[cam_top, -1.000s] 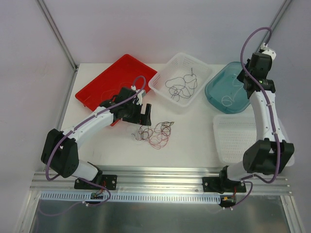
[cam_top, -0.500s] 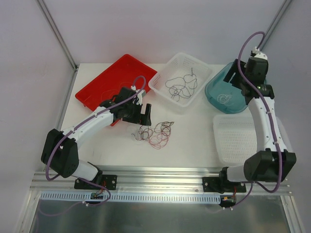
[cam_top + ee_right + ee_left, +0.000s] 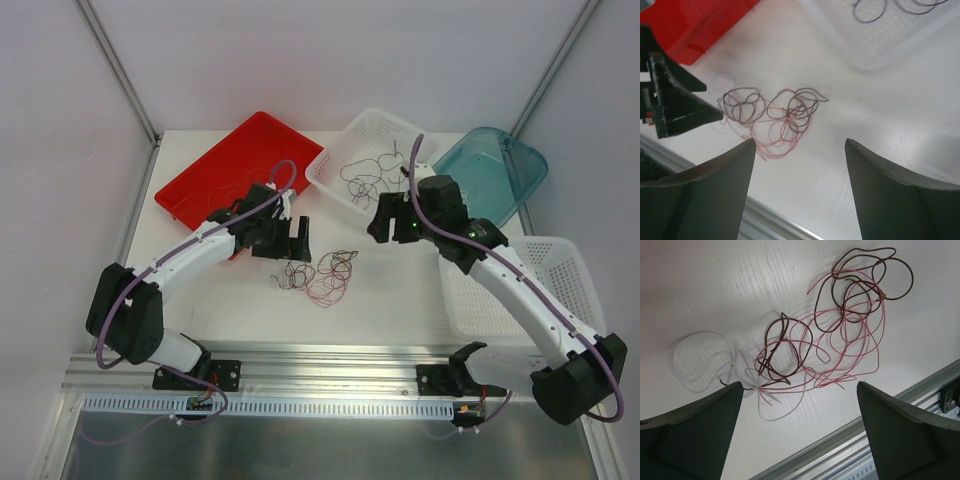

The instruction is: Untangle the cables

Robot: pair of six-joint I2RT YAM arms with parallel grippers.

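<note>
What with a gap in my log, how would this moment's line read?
left gripper: open, empty | right gripper: open, empty | cables: tangled on table, untouched

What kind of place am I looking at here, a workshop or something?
Probably a robotics lab test bench: a left arm and a right arm bolted to an aluminium rail, a white table, and a red tray and white basket near a tangle of thin cables.
</note>
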